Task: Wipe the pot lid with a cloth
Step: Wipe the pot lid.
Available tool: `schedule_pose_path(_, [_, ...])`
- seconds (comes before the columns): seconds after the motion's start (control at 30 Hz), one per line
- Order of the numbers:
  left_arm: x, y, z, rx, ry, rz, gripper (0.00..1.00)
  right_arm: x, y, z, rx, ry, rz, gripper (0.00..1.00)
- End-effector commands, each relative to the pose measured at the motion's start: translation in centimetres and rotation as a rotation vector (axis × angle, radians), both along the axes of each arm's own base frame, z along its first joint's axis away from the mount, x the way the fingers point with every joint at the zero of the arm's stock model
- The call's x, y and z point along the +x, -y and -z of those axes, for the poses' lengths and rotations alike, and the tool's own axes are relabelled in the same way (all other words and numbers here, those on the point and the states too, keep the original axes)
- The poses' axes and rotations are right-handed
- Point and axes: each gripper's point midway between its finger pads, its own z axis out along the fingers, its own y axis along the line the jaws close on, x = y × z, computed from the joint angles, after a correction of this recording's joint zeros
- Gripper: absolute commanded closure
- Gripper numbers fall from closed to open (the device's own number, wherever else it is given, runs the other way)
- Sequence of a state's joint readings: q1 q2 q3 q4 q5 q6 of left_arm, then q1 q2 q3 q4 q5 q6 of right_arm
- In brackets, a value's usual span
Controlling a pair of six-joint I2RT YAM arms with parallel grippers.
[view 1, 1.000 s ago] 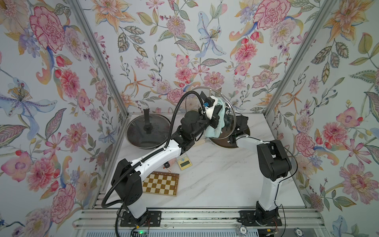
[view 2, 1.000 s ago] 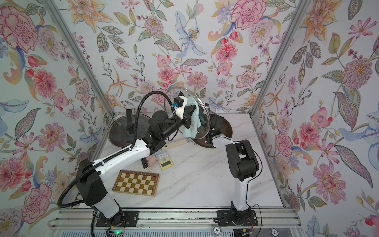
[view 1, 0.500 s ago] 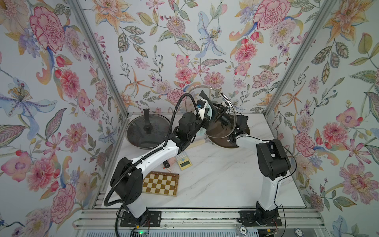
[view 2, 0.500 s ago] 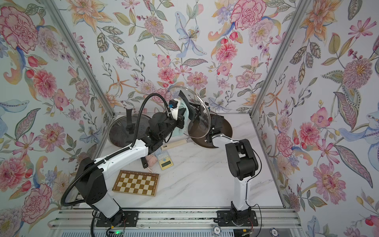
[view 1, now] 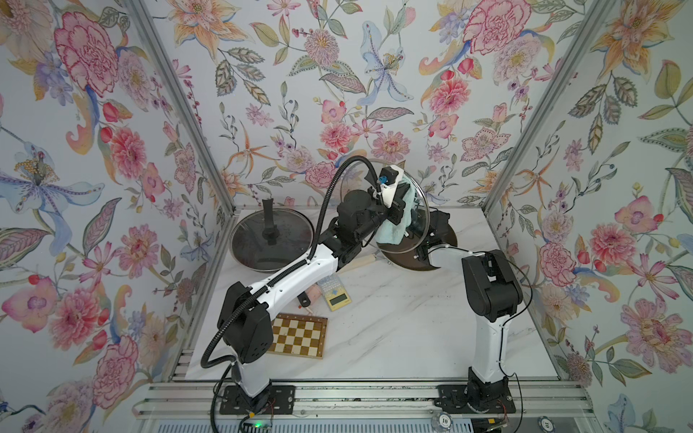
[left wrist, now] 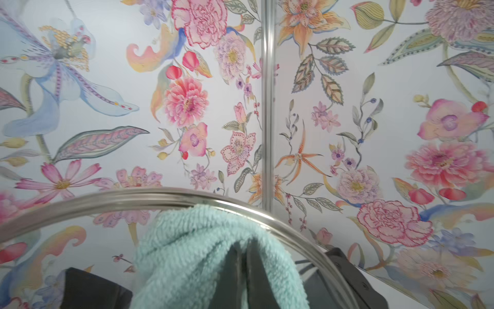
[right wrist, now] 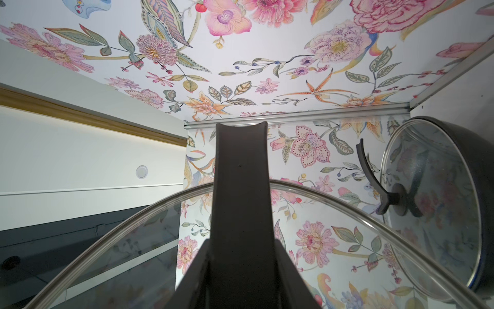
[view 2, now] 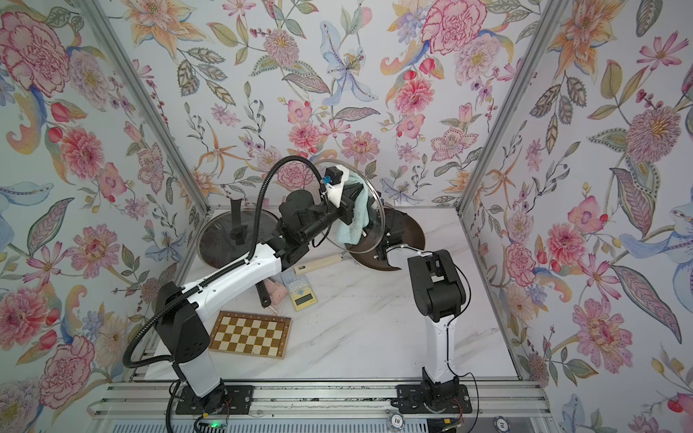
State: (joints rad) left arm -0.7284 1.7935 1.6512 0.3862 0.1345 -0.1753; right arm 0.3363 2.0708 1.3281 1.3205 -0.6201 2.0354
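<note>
Again left tool (left wrist: 242,278), clenched on mint cloth (left wrist: 187,254), presses glass lid (left wrist: 160,194) near upper rim after brief pull-away; right tool (right wrist: 240,275) grips lid handle (right wrist: 240,166); wiping resumes.

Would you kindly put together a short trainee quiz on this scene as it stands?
1. True or false: the cloth lies loose, gripped by nothing.
2. Which arm's jaws hold the pot lid upright: A left, B right?
3. Fill in: the chessboard lies nearest the ___ arm's base.
Key: 1 false, the left jaws grip it; 2 B; 3 left.
</note>
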Motion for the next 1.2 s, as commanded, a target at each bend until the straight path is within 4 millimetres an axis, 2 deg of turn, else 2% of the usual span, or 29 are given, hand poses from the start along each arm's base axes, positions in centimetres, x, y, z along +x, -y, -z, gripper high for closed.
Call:
schedule_pose_path(0.0, [3.6,-5.3,0.0,-0.038,-0.007,-0.177,1.0,-3.3,0.7,-6.0,0.097,0.171,-0.02,0.99])
schedule_pose_path(0.1, [4.8,-7.5,2.6,0.005,-0.053,-0.27,1.0,-3.3,0.8,-5.5,0.092,0.155,-0.02,1.0])
schedule_pose_path(0.2, [5.3,-8.6,5.6,0.013,-0.122,-0.305,1.0,-3.4,0.9,-5.7,0.096,0.165,-0.018,1.0])
schedule_pose_path(0.27, [5.0,-8.0,7.7,0.036,-0.164,-0.275,1.0,-3.4,1.1,-5.9,0.096,0.174,-0.011,0.99])
schedule_pose_path(0.33, [4.0,-6.4,8.9,0.076,-0.175,-0.214,1.0,-3.2,1.3,-6.2,0.094,0.179,-0.005,1.0])
schedule_pose_path(0.43, [1.6,-3.3,8.8,0.103,-0.15,-0.078,1.0,-3.0,1.2,-6.7,0.077,0.195,-0.007,1.0])
schedule_pose_path(0.5, [-0.6,-0.5,8.0,0.118,-0.121,0.035,1.0,-2.7,1.0,-6.8,0.055,0.208,-0.001,1.0])
schedule_pose_path(0.6, [-3.9,3.4,5.9,0.159,-0.038,0.157,1.0,-2.4,0.8,-6.6,0.039,0.205,0.0,1.0])
schedule_pose_path(0.67, [-4.8,4.0,3.9,0.144,0.015,0.179,1.0,-2.3,0.8,-6.3,0.036,0.199,0.002,1.0])
schedule_pose_path(0.77, [-5.5,3.0,-0.5,0.077,0.115,0.168,1.0,-2.6,1.0,-5.9,0.032,0.19,0.012,1.0])
schedule_pose_path(0.83, [-4.9,2.0,-2.9,0.039,0.167,0.123,1.0,-3.0,1.0,-5.9,0.029,0.192,0.011,1.0])
schedule_pose_path(0.9, [-3.0,0.2,-4.8,0.005,0.201,0.036,1.0,-3.7,1.0,-6.5,0.031,0.209,0.004,1.0])
schedule_pose_path(0.97, [-0.5,-2.3,-5.8,-0.018,0.214,-0.093,1.0,-4.5,1.1,-7.1,0.032,0.223,-0.002,1.0])
schedule_pose_path(1.07, [2.4,-6.0,-5.3,-0.017,0.209,-0.272,1.0,-5.5,1.5,-7.6,0.018,0.234,0.005,1.0])
schedule_pose_path(1.17, [4.5,-8.3,-2.2,0.026,0.144,-0.373,1.0,-6.5,1.8,-8.1,0.012,0.245,0.01,1.0])
